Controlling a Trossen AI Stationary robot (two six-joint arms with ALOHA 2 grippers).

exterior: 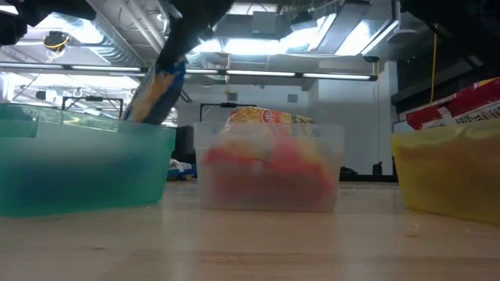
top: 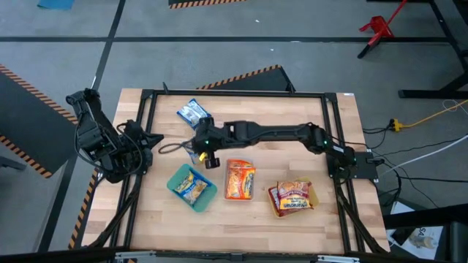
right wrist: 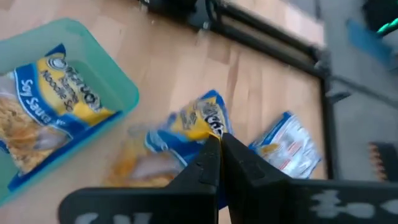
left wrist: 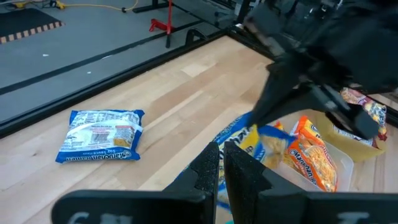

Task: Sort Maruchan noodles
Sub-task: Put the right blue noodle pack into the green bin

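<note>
Tabletop [top: 248, 219]: pale wood planks, matt. Noodle packets [top: 240, 180]: crinkly glossy plastic. Teal tray [exterior: 78, 168] frosted plastic (translucent). Frame rails [top: 234, 93]: dark metal.

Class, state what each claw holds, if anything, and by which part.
Right claw pinches a blue-and-yellow crinkly plastic noodle packet by its edge. Left claw holds nothing.

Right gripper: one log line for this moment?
right gripper: shut on blue packet, beside teal tray | left gripper: idle, table's left | loose blue packet: far side
</note>
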